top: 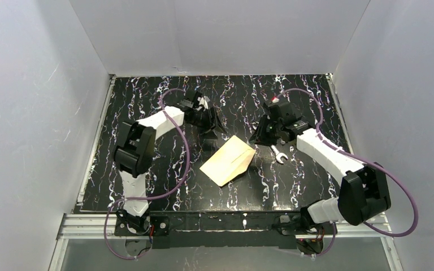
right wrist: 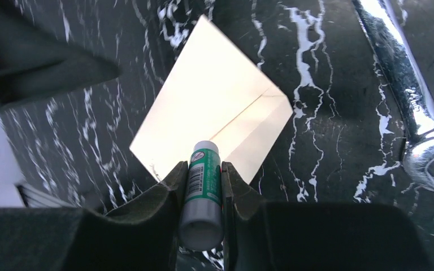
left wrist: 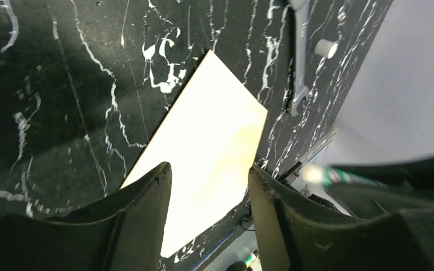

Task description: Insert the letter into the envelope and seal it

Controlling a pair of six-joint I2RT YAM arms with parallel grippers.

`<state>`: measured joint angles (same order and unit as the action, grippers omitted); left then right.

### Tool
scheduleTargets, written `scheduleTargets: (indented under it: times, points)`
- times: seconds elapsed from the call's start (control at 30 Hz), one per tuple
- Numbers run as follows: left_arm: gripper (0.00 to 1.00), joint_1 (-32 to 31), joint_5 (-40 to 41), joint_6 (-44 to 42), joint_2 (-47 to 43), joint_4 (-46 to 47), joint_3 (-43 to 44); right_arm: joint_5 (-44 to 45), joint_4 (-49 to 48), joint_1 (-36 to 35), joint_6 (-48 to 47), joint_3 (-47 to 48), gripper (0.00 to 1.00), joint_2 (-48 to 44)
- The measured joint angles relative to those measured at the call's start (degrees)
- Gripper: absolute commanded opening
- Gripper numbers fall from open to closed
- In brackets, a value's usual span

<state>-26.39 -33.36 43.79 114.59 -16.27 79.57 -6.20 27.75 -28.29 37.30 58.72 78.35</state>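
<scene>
The envelope (top: 229,160) lies flat at the table's middle, cream-coloured, with a crease and a folded strip along its right end (right wrist: 260,135). It also shows in the left wrist view (left wrist: 209,135). No separate tan letter shows; it is hidden or out of view. My right gripper (top: 263,132) (right wrist: 203,169) is shut on a green-and-white glue stick (right wrist: 203,186), held just above the envelope's right edge. My left gripper (top: 209,121) (left wrist: 209,172) is open and empty, hovering over the envelope's far left edge.
A silver wrench (top: 278,153) (left wrist: 299,51) lies on the black marbled table (top: 147,169) just right of the envelope. A small white cap (left wrist: 325,48) lies beside the wrench. White walls enclose the table on three sides.
</scene>
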Motion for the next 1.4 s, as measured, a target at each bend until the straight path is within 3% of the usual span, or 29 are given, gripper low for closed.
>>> scheduleTargets:
  times: [0.07, 0.27, 0.7, 1.0, 1.2, 1.4]
  points:
    - [0.59, 0.5, 1.4, -1.9, -3.2, -1.2, -0.4, 0.0, -4.3, 1.7, 4.7, -3.6, 0.01, 0.0]
    - [0.58, 1.2, 6.2, -8.1, -8.2, -5.3, -3.7, 0.0, -27.3, 5.1, 20.7, -17.3, 0.01, 3.2]
    - [0.58, 1.2, 9.7, -13.6, -7.8, -11.1, -7.8, -5.2, -67.6, 11.5, 37.8, -25.6, 0.05, 20.2]
    - [0.59, 1.2, 9.8, -14.2, -6.1, -11.4, -7.7, -6.6, -71.3, 11.7, 40.1, -28.1, 0.36, 21.9]
    - [0.59, 1.2, 9.9, -14.6, -6.1, -12.2, -7.7, -5.5, -61.0, 11.8, 37.2, -27.5, 0.58, 16.7]
    - [0.58, 1.2, 9.9, -15.0, -6.0, -12.6, -7.7, -3.2, -51.3, 11.8, 34.2, -27.4, 0.63, 8.7]
